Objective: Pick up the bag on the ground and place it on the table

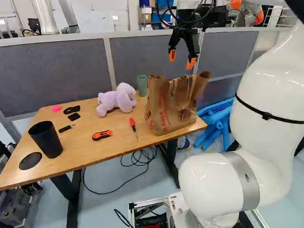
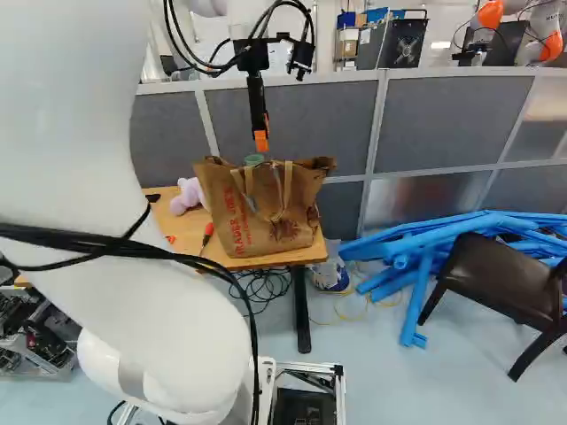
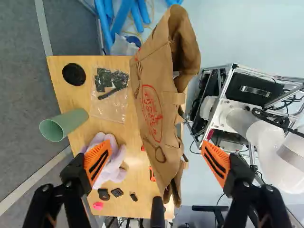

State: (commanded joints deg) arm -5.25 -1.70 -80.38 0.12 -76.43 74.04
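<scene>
Hand (image 1: pixel 182 60): spread wide, up above the bag (image 1: pixel 165 112)
Bag: standing on the tabletop (image 1: pixel 84 150), two o'clock side, left base view
Plush toy (image 1: pixel 124 98): bag's nine o'clock

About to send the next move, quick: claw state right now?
Claw: open, holding nothing, its two fingers wide apart above the paper bag, which stands on the table.

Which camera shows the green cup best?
The wrist view shows the green cup whole, mouth included. The brown bag partly hides it in the left base view, all but its top in the right base view.
</scene>
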